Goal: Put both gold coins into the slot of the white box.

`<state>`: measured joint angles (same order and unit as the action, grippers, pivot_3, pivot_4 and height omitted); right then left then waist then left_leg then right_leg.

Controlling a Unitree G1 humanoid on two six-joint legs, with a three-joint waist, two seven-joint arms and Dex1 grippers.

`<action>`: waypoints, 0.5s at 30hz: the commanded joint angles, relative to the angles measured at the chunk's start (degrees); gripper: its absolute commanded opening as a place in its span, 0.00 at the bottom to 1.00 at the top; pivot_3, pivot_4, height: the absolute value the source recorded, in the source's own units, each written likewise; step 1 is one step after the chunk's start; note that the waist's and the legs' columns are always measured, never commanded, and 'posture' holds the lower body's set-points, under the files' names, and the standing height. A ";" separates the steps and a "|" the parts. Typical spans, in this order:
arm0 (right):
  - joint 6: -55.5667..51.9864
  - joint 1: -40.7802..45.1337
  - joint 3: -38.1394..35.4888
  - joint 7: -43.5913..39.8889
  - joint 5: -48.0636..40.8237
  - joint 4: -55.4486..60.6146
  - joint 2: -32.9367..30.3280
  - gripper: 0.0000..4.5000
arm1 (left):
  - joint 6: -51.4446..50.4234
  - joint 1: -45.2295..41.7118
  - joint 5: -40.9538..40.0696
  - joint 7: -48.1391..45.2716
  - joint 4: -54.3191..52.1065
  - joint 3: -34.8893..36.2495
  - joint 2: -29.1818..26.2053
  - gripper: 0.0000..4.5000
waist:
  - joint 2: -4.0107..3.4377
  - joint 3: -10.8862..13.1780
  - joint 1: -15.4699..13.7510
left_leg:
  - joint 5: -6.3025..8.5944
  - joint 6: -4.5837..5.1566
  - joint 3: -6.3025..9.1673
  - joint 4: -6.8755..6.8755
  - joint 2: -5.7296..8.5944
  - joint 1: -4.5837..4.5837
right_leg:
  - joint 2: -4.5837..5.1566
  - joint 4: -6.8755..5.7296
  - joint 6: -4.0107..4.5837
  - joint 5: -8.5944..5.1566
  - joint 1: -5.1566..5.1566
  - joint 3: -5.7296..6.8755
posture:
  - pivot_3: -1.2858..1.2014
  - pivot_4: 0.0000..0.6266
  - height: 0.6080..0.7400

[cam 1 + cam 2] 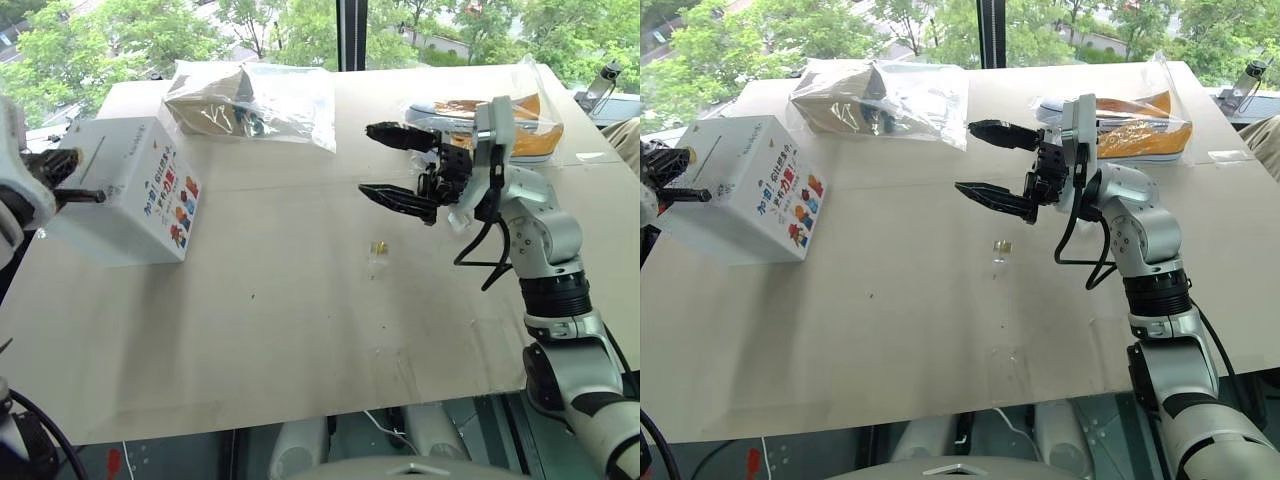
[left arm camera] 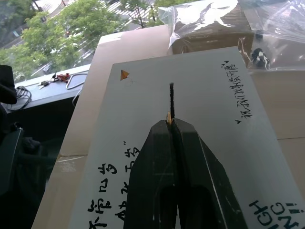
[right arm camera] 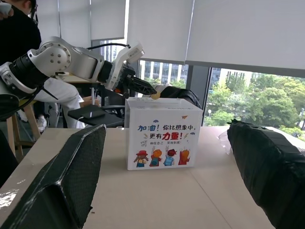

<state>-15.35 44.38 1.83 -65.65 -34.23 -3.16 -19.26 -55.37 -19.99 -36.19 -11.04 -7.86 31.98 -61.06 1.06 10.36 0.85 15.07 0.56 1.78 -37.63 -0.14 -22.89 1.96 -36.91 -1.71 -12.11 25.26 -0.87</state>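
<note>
One coin (image 2: 168, 117) sitting pinched edge-on between closed left fingers (image 2: 190, 157), tip of it poking out right at near end of slot (image 2: 171, 98). Slot running as thin dark line across top of box (image 1: 125, 190). Left gripper (image 1: 75, 190) hovering level over box top, seen in right wrist view just above box rim with a gold glint at its tip. Box standing at left side of table (image 1: 300, 330), printed panel with red and blue cartoon figures facing table centre, dark handwriting on top beside slot.

Second coin (image 1: 379, 246) lying flat on table near middle, well apart from box, touching nothing but a small clear plastic piece (image 1: 376, 262) just beside it.

Right gripper (image 1: 385, 164) hanging in air above and beside second coin, pointing toward box, fingers spread wide apart and gripping nothing. Both black fingers (image 3: 66, 176) framing box in right wrist view.

Clear bag (image 1: 255, 100) with brown contents lying at far edge of table behind box. Another bag (image 1: 535, 125) with something orange and white lying at far right behind right gripper. Trees showing through window beyond table. Person in dark top standing at edge of right wrist view.
</note>
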 commanded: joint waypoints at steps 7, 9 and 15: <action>0.52 -0.24 -0.98 0.62 -0.81 3.23 0.38 0.98 | 3.57 -0.02 3.56 -4.81 2.44 1.74 2.21 0.00 | 0.00 -0.01 0.02 | 0.00 0.00 -0.01 0.00 0.00 0.01 | 0.03 -0.04 0.00 0.00 0.02 -0.03 | 0.52 0.24 1.00; 0.88 -0.17 -1.06 0.60 -0.66 2.94 0.41 0.98 | 4.26 0.20 4.06 -6.03 3.04 1.43 2.79 0.00 | 0.01 -0.01 0.02 | 0.00 0.00 -0.01 0.00 0.00 0.01 | 0.03 -0.07 0.00 0.00 0.03 -0.02 | 0.52 0.24 1.00; 1.27 -0.02 -1.14 0.59 -0.58 2.67 0.48 0.98 | 3.83 -0.29 4.99 -5.90 3.83 2.14 4.96 0.00 | 0.02 -0.03 -0.02 | 0.00 0.00 -0.01 0.00 0.00 0.02 | 0.05 -0.11 0.00 0.01 0.03 -0.02 | 0.52 0.24 1.00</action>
<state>-14.92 43.87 1.74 -65.04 -34.24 -2.42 -18.91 -51.85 -20.08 -31.92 -17.16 -4.33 32.91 -56.14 1.08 10.33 0.84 15.06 0.56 1.77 -37.64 -0.14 -22.87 2.01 -37.03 -1.71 -12.10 25.29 -0.90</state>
